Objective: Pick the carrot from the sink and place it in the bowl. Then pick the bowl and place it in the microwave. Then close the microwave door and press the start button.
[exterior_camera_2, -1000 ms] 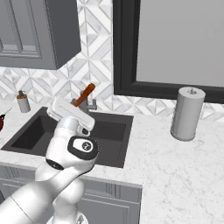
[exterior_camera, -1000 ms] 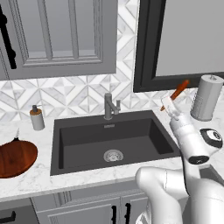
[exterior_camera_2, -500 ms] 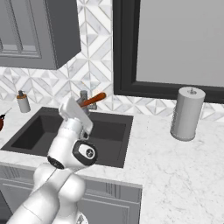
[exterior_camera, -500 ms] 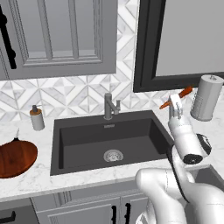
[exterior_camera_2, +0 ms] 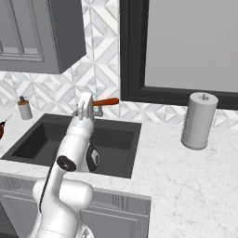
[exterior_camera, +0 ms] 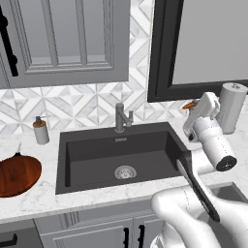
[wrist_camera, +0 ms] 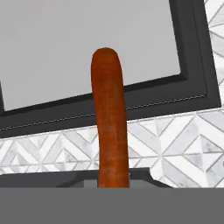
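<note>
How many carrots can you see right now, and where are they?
1. The carrot is held in the hand, lifted above the right end of the sink and lying roughly level. None lie in the visible part of the basin, though the arm hides its right corner.

Carrot (wrist_camera: pixel 109 122) upright before dark-framed microwave door (wrist_camera: pixel 131 96) above patterned tiles (wrist_camera: pixel 175 148)

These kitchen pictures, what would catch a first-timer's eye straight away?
Probably the orange carrot, held out level in the air by the white arm's pincer above the right part of the dark sink. Next, the glossy reddish-brown bowl on the marble counter, left of the sink. A grey roll on a stand sits to the right, under a big dark-framed panel on the wall.
</note>
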You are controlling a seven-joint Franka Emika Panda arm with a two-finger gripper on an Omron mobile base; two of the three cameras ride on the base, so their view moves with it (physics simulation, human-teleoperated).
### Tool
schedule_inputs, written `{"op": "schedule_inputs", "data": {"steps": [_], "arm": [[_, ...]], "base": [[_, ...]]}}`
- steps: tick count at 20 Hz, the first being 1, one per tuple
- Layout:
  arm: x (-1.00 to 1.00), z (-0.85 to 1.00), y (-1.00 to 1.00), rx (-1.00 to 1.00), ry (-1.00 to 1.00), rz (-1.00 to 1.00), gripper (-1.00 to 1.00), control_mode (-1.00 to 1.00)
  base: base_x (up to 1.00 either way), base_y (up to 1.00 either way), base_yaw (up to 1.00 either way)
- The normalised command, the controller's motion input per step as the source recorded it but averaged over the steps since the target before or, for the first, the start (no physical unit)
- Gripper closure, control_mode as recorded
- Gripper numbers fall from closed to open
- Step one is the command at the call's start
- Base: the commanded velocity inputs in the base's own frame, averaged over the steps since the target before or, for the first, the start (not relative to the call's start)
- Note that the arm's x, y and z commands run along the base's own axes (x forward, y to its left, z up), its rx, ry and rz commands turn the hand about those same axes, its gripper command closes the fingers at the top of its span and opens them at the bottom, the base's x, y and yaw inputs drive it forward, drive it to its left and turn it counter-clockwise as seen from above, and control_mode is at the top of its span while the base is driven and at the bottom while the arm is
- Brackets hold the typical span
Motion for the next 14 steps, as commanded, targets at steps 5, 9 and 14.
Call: {"op": "schedule_inputs", "data": {"steps": [5, 9, 14], "arm": [[-0.95, 1.0, 0.0, 0.56, 0.39, 0.07, 1.0, -1.0], [-0.74, 1.0, 0.03, 0.42, 0.55, 0.0, 1.0, -1.0], [-0.18, 0.51, 0.04, 0.15, 0.49, 0.03, 1.0, -1.0]], "base": [[0.0, 0.0, 0.0], [0.0, 0.0, 0.0], [0.0, 0.0, 0.0]]}}
